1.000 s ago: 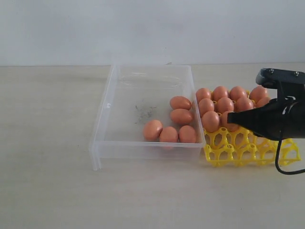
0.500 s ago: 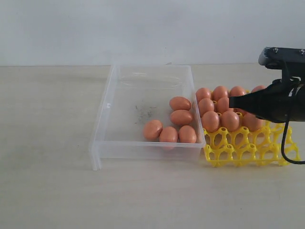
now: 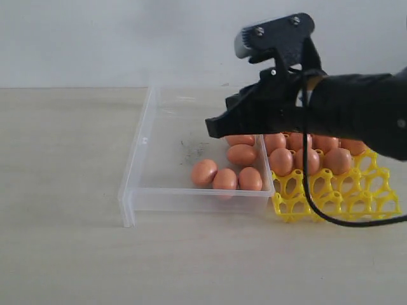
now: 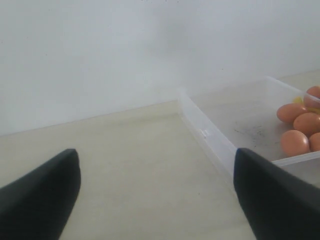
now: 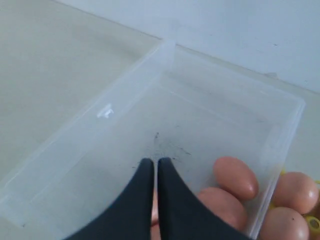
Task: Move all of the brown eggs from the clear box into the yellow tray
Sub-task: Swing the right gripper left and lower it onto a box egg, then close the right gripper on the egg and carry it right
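Several brown eggs [image 3: 225, 179] lie in the near right corner of the clear box [image 3: 137, 152]. Several more brown eggs [image 3: 281, 161] fill the back rows of the yellow tray [image 3: 331, 200], which stands right of the box. My right gripper [image 3: 210, 129] hangs above the box's right half, over the eggs, shut and holding nothing. In the right wrist view the right gripper [image 5: 152, 162] points at the scuffed box floor [image 5: 165, 120], with eggs [image 5: 236, 177] beside it. My left gripper [image 4: 157, 185] is open over bare table, with the box [image 4: 205, 132] and eggs [image 4: 294, 142] off to one side.
The yellow tray's front rows of cups [image 3: 318, 203] hold nothing. The right arm's black cable [image 3: 308, 190] hangs down across the tray. Bare beige tabletop [image 3: 63, 190] lies left of and in front of the box, with a white wall behind.
My right arm has swung left and risen from over the yellow tray to above the clear box. Its jaws stay shut. The eggs have not moved.
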